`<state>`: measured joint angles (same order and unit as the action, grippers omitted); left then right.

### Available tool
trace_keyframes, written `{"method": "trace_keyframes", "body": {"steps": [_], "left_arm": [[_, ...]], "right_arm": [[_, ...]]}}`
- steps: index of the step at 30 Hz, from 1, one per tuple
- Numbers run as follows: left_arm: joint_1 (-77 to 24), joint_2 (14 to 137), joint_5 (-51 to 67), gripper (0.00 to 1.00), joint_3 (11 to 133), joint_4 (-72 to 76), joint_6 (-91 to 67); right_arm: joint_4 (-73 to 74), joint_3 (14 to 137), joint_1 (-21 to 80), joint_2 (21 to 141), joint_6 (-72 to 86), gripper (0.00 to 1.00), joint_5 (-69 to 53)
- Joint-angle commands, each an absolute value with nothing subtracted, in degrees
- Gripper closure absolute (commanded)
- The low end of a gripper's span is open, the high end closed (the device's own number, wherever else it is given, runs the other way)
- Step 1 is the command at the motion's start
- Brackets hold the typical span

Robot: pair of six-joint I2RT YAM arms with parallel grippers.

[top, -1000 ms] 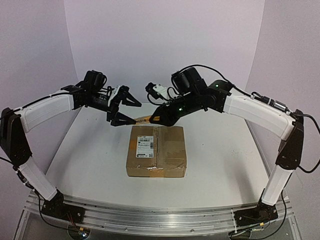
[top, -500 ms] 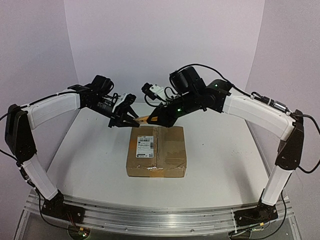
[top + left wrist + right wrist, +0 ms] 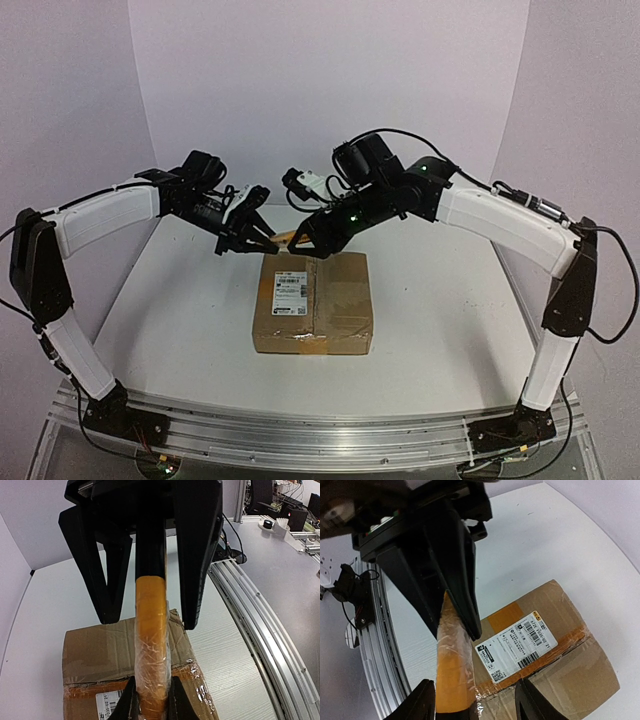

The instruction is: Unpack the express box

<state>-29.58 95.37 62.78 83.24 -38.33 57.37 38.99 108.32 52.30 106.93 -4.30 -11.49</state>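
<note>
The left gripper (image 3: 151, 704) clamps the orange-handled tool (image 3: 150, 630) while the right gripper (image 3: 476, 700) stands open around its far end, apparently a handover for slitting open the express box (image 3: 312, 303), which sits on the table (image 3: 450, 300) just below both.

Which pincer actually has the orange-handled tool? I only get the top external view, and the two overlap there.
Observer: Left wrist view: the left pincer is shut on the orange film-wrapped tool handle.
Operator: Right one?
Observer: Right wrist view: the right pincer is open, fingers spread either side of the handle.
Operator: What's beyond the orange part?
Observer: A black shaft runs on between the right pincer's fingers; the brown corrugated cardboard box lies below the handle.
</note>
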Motion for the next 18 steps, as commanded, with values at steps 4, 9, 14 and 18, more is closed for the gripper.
{"method": "trace_keyframes", "body": {"steps": [4,9,14,18], "left_arm": [[-29.65,95.2,66.26,1.0,84.66,-35.43,56.89],[-29.72,95.16,66.49,1.0,84.46,-36.24,57.72],[-29.8,94.78,66.73,1.0,84.56,-35.08,56.21],[-29.86,94.8,66.56,1.0,84.58,-36.42,57.58]], "right_arm": [[42.02,113.35,51.81,108.91,-0.61,0.5,-14.21],[42.01,115.62,51.81,110.22,-1.11,0.51,-16.86],[42.08,117.14,51.93,111.51,-1.05,0.72,-18.02],[42.01,117.48,51.89,111.71,-0.76,0.88,-18.66]]}}
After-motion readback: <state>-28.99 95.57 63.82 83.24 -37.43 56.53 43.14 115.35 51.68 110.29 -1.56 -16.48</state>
